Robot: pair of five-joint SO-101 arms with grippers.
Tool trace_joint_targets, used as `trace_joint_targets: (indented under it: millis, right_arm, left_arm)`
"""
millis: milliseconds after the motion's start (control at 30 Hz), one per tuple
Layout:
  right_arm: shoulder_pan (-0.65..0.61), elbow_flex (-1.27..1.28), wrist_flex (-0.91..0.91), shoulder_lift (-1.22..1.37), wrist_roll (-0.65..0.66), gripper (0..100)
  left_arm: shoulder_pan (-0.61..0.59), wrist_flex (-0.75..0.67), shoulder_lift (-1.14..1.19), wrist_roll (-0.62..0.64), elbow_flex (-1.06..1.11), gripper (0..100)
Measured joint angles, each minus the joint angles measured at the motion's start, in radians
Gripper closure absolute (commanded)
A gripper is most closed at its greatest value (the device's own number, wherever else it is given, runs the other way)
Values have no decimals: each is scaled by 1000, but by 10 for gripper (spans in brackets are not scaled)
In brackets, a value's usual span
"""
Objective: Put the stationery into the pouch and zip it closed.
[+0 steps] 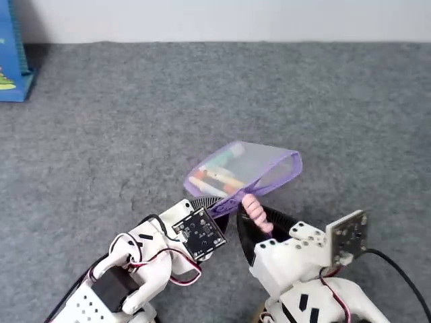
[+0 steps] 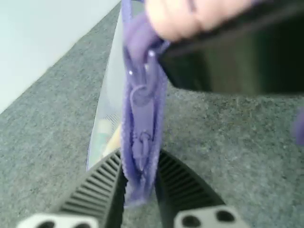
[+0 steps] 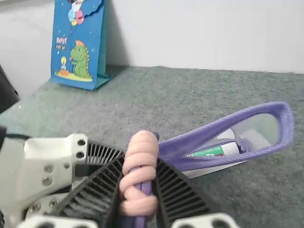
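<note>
The purple see-through pouch (image 1: 250, 167) lies at the table's middle with several coloured pens (image 1: 217, 176) inside it. My left gripper (image 1: 213, 204) is shut on the pouch's near end, and its fingers pinch the purple zipper band (image 2: 140, 142). My right gripper (image 1: 252, 214) sits right beside it, shut on the pink zipper pull (image 3: 139, 173). In the right wrist view the pouch mouth (image 3: 247, 137) gapes open beyond the pull, with a pen (image 3: 212, 151) showing inside. The left wrist view shows the pink pull (image 2: 190, 16) and the right gripper's black finger (image 2: 232, 57) just past my left gripper (image 2: 140, 180).
A blue gift bag (image 1: 12, 57) stands at the far left against the wall, also visible as the blue bag (image 3: 78, 42) in the right wrist view. Grey felt (image 1: 121, 121) covers the table around the pouch. Both arms crowd the near edge.
</note>
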Motion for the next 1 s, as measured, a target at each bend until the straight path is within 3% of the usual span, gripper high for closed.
trace_joint_targets:
  millis: [400,633,900,1000]
  right_arm:
    - [126,55,-210,2,-123,991]
    - [276,146,-342,-15,-132,991]
    - [276,173,-336,-14,-92,988]
    - [213,169,-282,-14,-74,957]
  left_arm:
    - [2,110,-2,0,-71,988]
    - [-11,129,-2,0,-60,989]
    - [-32,129,-2,0,-60,989]
    - [-32,129,-2,0,-60,989]
